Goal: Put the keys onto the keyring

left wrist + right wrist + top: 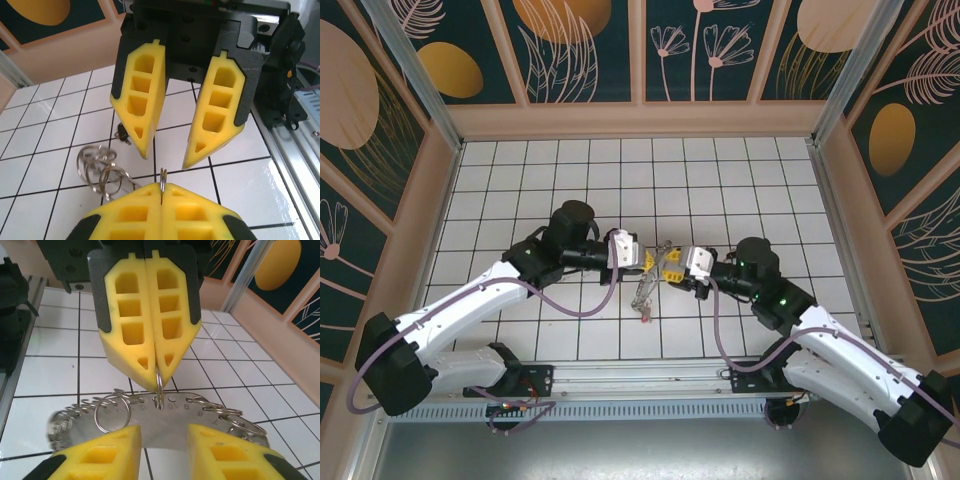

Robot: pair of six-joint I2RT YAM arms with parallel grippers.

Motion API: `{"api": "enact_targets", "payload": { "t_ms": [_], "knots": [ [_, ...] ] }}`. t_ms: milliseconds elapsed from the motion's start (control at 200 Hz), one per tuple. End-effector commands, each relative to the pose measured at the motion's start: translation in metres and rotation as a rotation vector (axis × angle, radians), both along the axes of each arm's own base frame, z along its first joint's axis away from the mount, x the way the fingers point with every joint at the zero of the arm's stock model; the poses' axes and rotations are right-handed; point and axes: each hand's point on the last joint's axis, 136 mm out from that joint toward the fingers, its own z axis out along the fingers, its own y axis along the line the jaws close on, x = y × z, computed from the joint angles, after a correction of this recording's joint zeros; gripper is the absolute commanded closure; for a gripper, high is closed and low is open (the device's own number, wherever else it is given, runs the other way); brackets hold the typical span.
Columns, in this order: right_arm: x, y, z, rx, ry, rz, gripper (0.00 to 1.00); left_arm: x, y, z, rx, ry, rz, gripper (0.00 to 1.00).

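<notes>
the left gripper (162, 192) is pressed shut, pinching a small wire ring (159, 387) at mid-table, the right gripper (164, 430) faces it with fingers spread, and the keys (644, 300) sit bunched just near-side of both, by a ring-laden metal strip (145, 420).

key bundle (651, 283): silvery, table centre, long axis 12 to 6 o'clock | red key head (645, 318): at its 6 o'clock end | 1 split ring (159, 390): thin, upright, top pinched in the left gripper (156, 384) | numbered plate (165, 427): flat, silvery, curved, small rings (112, 412) along its 12 o'clock edge
</notes>
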Motion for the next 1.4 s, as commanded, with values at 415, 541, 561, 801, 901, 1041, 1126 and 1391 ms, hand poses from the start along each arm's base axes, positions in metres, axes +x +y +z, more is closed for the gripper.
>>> {"api": "enact_targets", "payload": {
  "t_ms": [415,541,561,801,901,1041,1126,1391],
  "knots": [
    [-0.005,0.019,-0.002,-0.057,0.032,0.081,0.75,-0.003,-0.005,0.004,0.032,-0.028,-0.040,1.00],
    [-0.004,0.021,0.000,-0.054,0.022,0.081,0.75,-0.003,-0.005,0.002,0.040,-0.017,-0.040,1.00],
    [-0.004,0.021,0.000,-0.055,0.020,0.082,0.75,-0.002,-0.005,0.001,0.041,-0.015,-0.040,1.00],
    [-0.003,0.023,0.003,-0.054,0.006,0.083,0.76,-0.004,-0.007,-0.001,0.052,-0.003,-0.057,1.00],
    [-0.003,0.024,0.002,-0.058,0.009,0.086,0.81,-0.005,-0.008,0.000,0.049,-0.001,-0.061,1.00],
    [-0.002,0.024,-0.004,-0.073,0.024,0.082,0.88,-0.007,-0.009,0.008,0.016,-0.005,-0.073,1.00],
    [-0.001,0.023,-0.006,-0.075,0.027,0.072,0.90,-0.008,-0.009,0.010,0.009,-0.007,-0.076,1.00],
    [0.001,0.020,0.012,0.018,0.012,0.040,1.00,-0.018,-0.001,0.024,-0.058,-0.035,-0.080,0.76]
  ]
}}
